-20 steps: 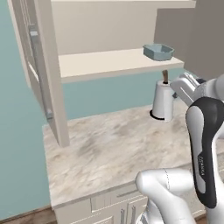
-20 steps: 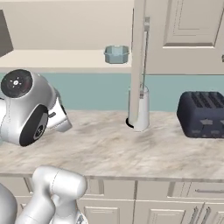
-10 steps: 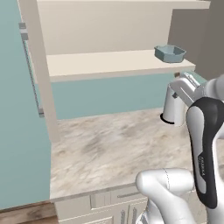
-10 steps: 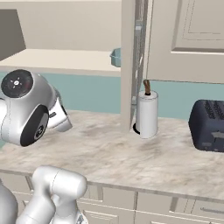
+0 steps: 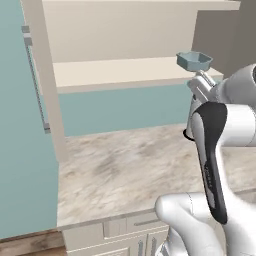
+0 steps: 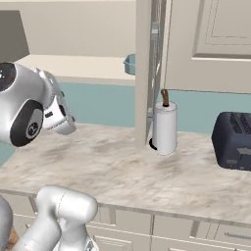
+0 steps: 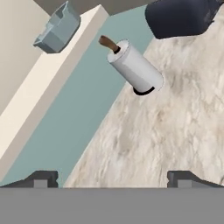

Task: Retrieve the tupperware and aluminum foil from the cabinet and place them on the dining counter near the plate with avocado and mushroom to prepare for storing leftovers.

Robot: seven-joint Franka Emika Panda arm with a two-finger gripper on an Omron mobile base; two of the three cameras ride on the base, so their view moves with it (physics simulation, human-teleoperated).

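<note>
Fingers (image 7: 43, 178) stand wide apart, holding nothing, well short of the tupperware (image 5: 194, 60) on the cabinet (image 5: 125, 75) shelf; it looks light, stiff, slick: pinch 1 flared rim wall.

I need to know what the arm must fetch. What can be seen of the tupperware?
The tupperware is a small, shallow, pale blue-grey container that looks like plastic, with cut corners and a flared rim. It sits upright and lidless at the front edge of the cabinet's lower shelf, above the paper towel roll. Nothing else touches it.
</note>
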